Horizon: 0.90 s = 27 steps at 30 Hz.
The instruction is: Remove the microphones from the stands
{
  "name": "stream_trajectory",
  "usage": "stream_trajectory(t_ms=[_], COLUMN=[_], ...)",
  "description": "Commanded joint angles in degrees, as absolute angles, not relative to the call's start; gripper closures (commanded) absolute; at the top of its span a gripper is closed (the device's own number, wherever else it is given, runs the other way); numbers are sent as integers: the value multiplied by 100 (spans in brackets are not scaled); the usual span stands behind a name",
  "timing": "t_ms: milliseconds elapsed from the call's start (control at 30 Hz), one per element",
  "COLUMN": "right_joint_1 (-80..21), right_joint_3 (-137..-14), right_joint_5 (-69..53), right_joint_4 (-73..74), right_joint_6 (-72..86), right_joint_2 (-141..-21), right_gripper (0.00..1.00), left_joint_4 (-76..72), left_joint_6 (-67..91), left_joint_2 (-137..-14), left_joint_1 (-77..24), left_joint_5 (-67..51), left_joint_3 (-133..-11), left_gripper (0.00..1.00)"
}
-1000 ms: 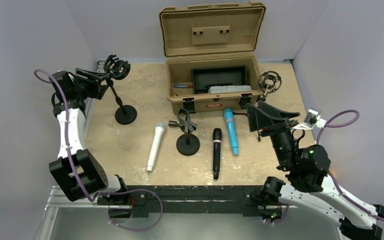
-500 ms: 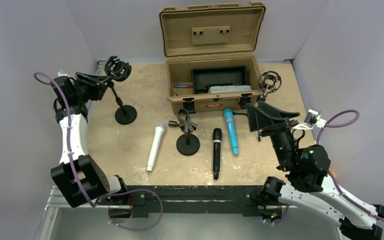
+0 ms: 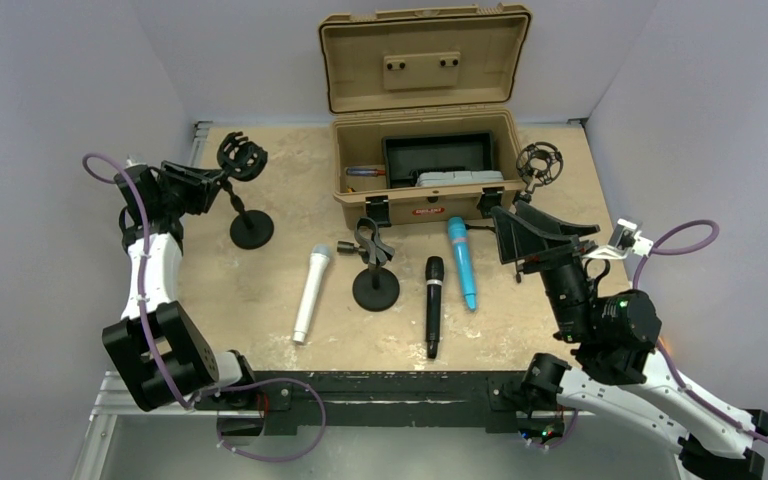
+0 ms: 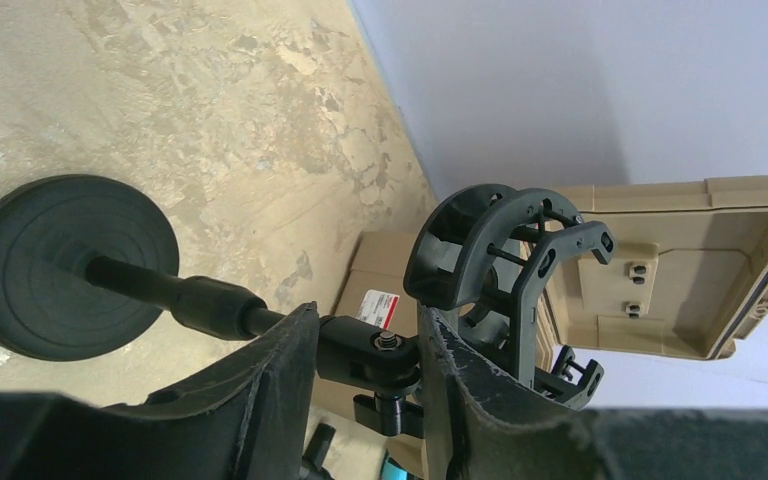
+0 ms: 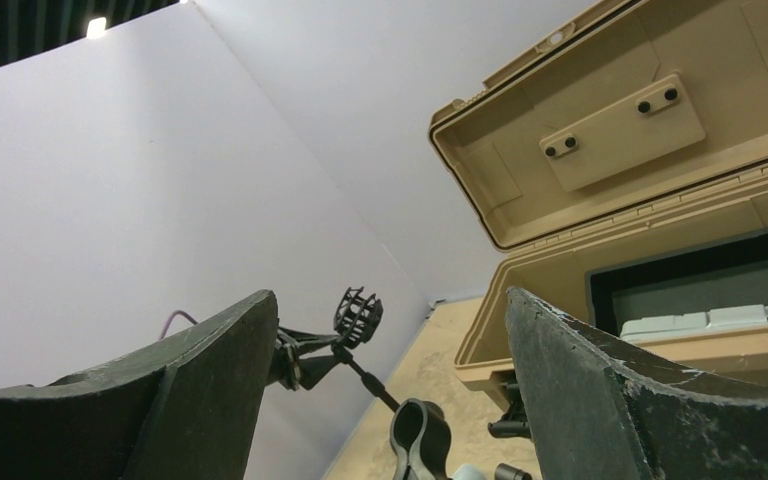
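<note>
left gripper point(image 4: 365, 345) is clamped on the stand point(image 3: 251, 230), right at the joint under its shock mount point(image 4: 490, 270), near the far left corner. right gripper point(image 3: 545, 226) hangs wide open by the right edge. white microphone point(image 3: 311, 295), black microphone point(image 3: 433, 305) and blue microphone point(image 3: 463, 262) lie flat mid-desk.

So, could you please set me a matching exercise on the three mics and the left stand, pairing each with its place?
1 white mic
2 black mic
3 blue mic
4 left stand

A in the left gripper
B closest to the case
C left of the middle stand
D between middle stand and blue mic

Pairs: 1-C; 2-D; 3-B; 4-A
</note>
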<state>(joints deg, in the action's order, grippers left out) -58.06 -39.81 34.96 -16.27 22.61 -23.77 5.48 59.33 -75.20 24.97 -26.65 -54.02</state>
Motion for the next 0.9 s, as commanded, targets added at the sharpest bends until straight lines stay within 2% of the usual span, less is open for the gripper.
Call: stream_trajectory(t_ms=[0, 700, 800, 867], right_joint_1=[-5792, -5800, -5793, -5794], right_joint_3=[-3927, -3982, -3990, -3995], right_joint_5=[3458, 3528, 3542, 3556], right_joint_4=[-1706, -1541, -1538, -1559], right_joint_6=[2392, 2458, 2415, 2381], right_joint_2=[-2262, -2120, -2109, -2155], right_gripper=[18, 18, 18, 18], left_joint_4=[1714, 1949, 2196, 2422], left_joint_6=[5434, 5454, 5145, 4779], left_joint_2=[-7752, -8030, -7659, -7290], left_joint_1=[2496, 2307, 2202, 1977], left_joint_5=[-2198, -1996, -1785, -1494], left_joint_3=[-5076, -5049, -5366, -5654], left_gripper=[61, 60, 55, 44])
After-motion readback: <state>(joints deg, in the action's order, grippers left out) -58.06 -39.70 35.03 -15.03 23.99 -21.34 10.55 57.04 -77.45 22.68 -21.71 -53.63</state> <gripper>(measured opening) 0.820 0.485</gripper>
